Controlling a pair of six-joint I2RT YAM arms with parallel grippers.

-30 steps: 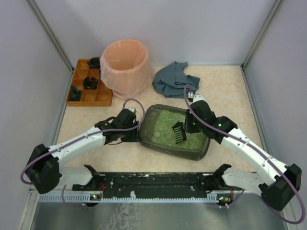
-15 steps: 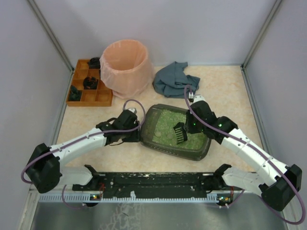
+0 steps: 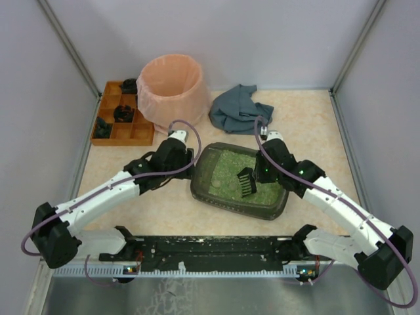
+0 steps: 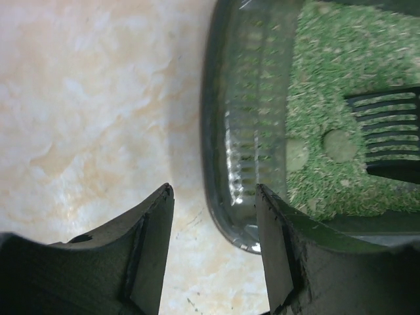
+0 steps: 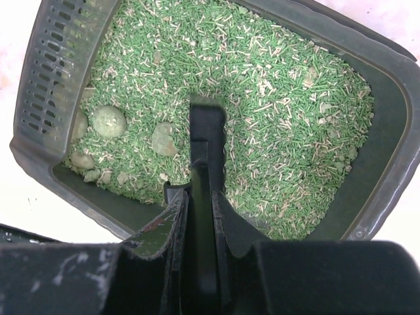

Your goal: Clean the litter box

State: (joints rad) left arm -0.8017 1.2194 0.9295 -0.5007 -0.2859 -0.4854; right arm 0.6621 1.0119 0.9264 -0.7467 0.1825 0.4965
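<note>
Table [image 3: 308, 125]: pale beige, marbled pattern, walls on left, far and right sides. Litter box [image 3: 236, 203] sits flat near table centre, skewed to table edges, green litter inside. Pink-lined bin [image 3: 172, 98] upright, far left of centre. Orange wooden tray [image 3: 141, 134] just left of bin, close against it, by left wall. Crumpled grey-blue cloth [image 3: 236, 108] right of bin, beyond litter box, apart from it.

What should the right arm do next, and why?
Probably slide the scoop under the round clumps at the left end of the litter box. The right gripper is shut on the scoop, its slotted head over the litter, and the clumps lie just beside it.
</note>
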